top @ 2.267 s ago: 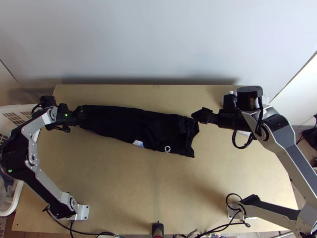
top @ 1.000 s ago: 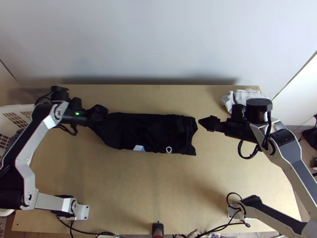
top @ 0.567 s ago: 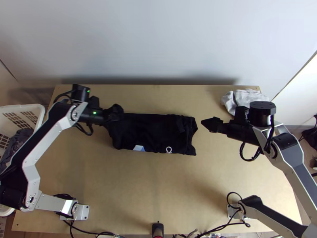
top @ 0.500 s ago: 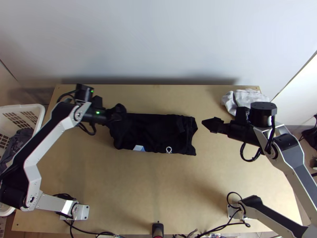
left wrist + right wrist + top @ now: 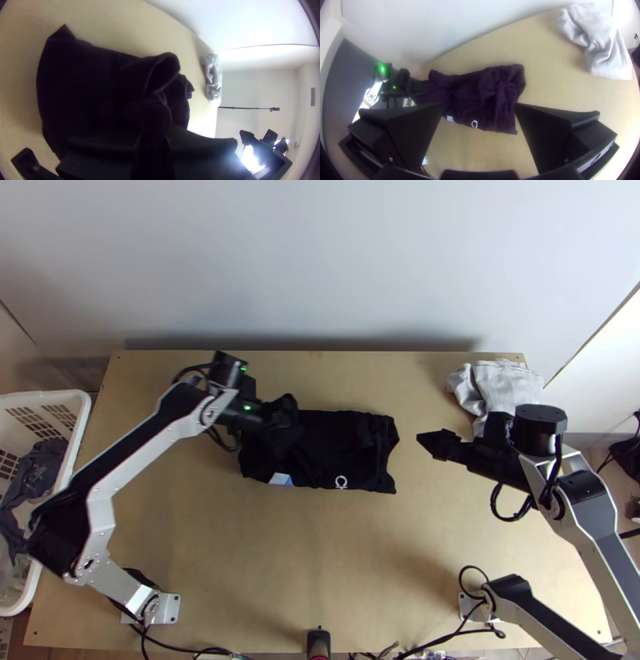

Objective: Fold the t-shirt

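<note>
With my left end effector (image 5: 286, 412) I am pinching a gathered part of the shirt (image 5: 332, 452). In the left wrist view, the two wide fingers (image 5: 203, 143) of my left end effector (image 5: 152, 143) are pressing together, and the dark cloth is bunching up between them.

The shirt is lying around the middle of the bench (image 5: 312, 556), a little closer to the far edge than to the near one. It is making a compact, folded bundle, and I am gripping it at the end that is facing the left edge. The other end is resting on the wood, slightly rumpled. A white mark (image 5: 342, 482) and a blue and white patch (image 5: 281, 478) are showing along the side that is facing the near edge (handy for telling which side is which).

My right end effector (image 5: 422, 442) is hanging just beyond the shirt's other end, toward the right edge, and it is touching no cloth. Its fingers (image 5: 553, 133) are standing wide apart, with nothing between them.

Near the far right corner a pale grey cloth (image 5: 504, 384) is lying crumpled. Beside the left edge a white basket (image 5: 81, 401) is holding dark clothes (image 5: 40, 468).
</note>
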Available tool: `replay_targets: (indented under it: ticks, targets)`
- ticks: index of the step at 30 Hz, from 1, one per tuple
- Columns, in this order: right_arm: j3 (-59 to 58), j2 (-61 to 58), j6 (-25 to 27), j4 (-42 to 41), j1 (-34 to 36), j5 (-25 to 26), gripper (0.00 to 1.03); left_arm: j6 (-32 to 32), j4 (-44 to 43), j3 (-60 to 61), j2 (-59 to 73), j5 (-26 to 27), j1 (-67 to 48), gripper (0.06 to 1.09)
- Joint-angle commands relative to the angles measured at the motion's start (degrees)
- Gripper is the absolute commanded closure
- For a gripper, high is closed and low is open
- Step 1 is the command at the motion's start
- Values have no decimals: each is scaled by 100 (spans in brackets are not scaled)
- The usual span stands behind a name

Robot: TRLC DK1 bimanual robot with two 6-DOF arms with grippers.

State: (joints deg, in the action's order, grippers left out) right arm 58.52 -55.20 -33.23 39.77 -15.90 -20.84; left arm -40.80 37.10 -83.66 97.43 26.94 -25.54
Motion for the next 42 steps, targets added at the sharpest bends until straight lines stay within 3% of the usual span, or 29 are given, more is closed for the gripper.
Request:
replay_targets:
  ticks: [1, 10, 21, 26, 39, 40, 42]
  targets:
    - [-385, 238, -16, -136, 114, 1, 5, -464, -397, -406, 620, -4, -663, 105]
    - [-930, 827, -69, -233, 456, 1, 5, -710, -476, -1355, 1375, 4, -1181, 105]
    - [-1458, 1257, -43, -365, 764, 10, 5, -1598, -1302, -2207, 2061, 48, -1682, 105]
    - [-1493, 1310, 150, -382, 1107, 10, 5, -1712, -1451, -2454, 2404, 75, -1937, 105]
    - [-1212, 1354, 98, -426, 1142, 10, 5, -1818, -1847, -2550, 3063, 215, -2342, 103]
    - [-1220, 1354, 71, -426, 1142, 1, 5, -1809, -1865, -2603, 3160, 215, -2377, 92]
    - [-1238, 1372, 19, -426, 1124, 1, 5, -1748, -1882, -2682, 3327, 215, -2421, 42]
